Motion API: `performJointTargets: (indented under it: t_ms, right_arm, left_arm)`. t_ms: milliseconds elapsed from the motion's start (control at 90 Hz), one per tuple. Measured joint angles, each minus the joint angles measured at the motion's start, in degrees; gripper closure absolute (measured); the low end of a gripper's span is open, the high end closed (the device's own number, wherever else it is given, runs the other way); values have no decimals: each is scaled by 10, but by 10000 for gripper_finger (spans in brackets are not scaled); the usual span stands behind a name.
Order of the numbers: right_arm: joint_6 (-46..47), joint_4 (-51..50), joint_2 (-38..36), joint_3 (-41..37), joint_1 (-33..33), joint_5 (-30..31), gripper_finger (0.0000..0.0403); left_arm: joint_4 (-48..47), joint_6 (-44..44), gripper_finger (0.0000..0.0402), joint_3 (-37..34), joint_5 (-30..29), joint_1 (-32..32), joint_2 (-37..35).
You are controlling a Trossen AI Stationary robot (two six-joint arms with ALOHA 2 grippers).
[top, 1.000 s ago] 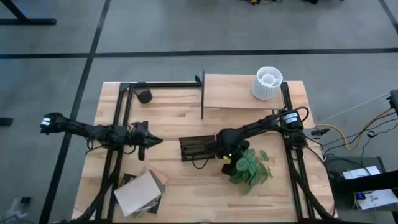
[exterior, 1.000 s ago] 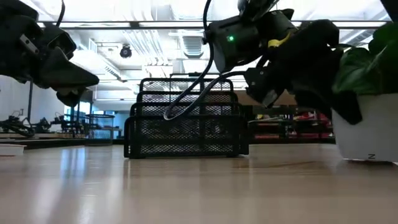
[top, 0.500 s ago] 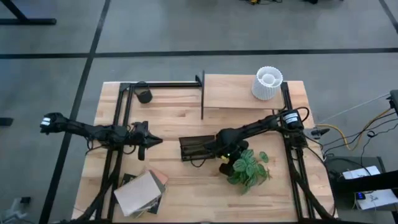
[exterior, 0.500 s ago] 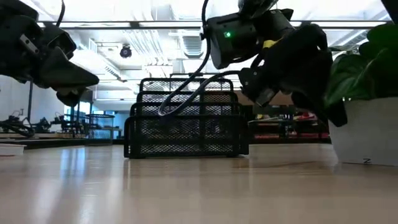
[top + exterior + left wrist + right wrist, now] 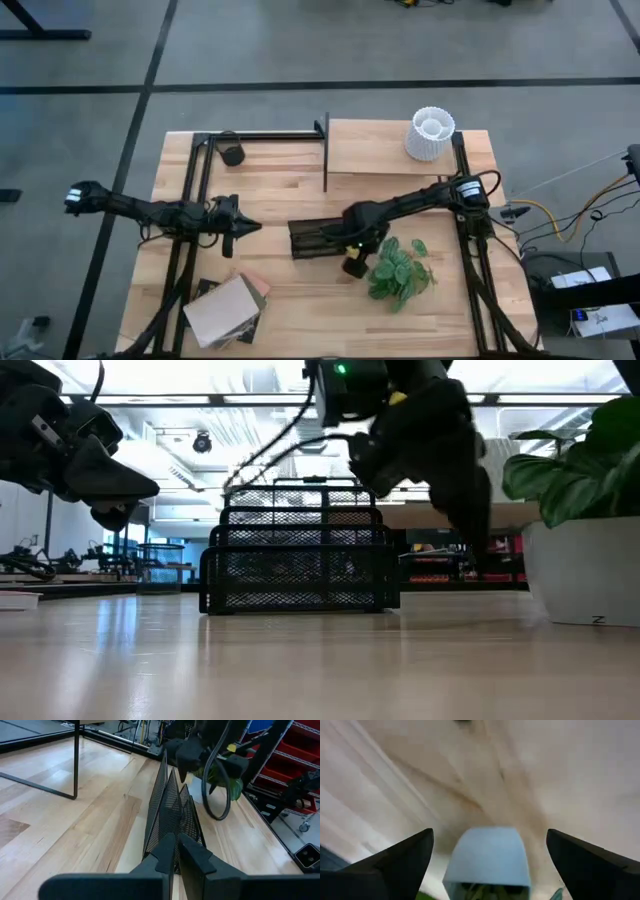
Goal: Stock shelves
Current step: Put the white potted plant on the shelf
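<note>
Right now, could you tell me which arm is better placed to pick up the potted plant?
The right: its gripper hangs open beside the potted plant; the left gripper, shut, sits beyond the mesh rack.

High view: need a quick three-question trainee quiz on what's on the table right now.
1. True or false: the white ribbed pot stands on the board of the shelves.
2. Which is nearest the right gripper? A) the stack of books B) the leafy plant C) the small dark cup
3. Fill in: the left gripper points toward the black mesh ____.

Key: 1 true; 2 B; 3 rack.
</note>
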Motion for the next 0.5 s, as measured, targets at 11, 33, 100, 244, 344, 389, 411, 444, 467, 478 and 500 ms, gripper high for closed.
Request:
performJointTargets:
  t_ms: [11, 33, 100, 244, 344, 389, 411, 444, 467, 478, 500]
  right_arm:
    - [0, 0, 0, 3, 0, 2, 34]
    - [0, 0, 0, 8, 0, 6, 34]
    - [0, -1, 0, 25, 0, 14, 34]
    - [-4, -2, 0, 77, 6, 54, 34]
    - [-15, -3, 0, 115, 20, 98, 34]
    - [-18, -4, 0, 131, 28, 118, 34]
    - [-19, -5, 0, 138, 31, 129, 34]
    - [-24, -5, 0, 149, 38, 147, 34]
    - [-28, -5, 0, 155, 42, 160, 34]
    - [-29, -5, 0, 158, 44, 167, 34]
    - [-30, -5, 0, 162, 48, 181, 34]
  left_arm:
    - [0, 0, 395, 0, 0, 0, 0]
    - [0, 0, 395, 0, 0, 0, 0]
    - [0, 0, 395, 0, 0, 0, 0]
    - [0, 0, 395, 0, 0, 0, 0]
    - [0, 0, 395, 0, 0, 0, 0]
    - [0, 0, 395, 0, 0, 0, 0]
    - [0, 0, 395, 0, 0, 0, 0]
    - [0, 0, 395, 0, 0, 0, 0]
    - [0, 0, 395, 0, 0, 0, 0]
    - [0, 0, 395, 0, 0, 0, 0]
    - [0, 0, 395, 0, 0, 0, 0]
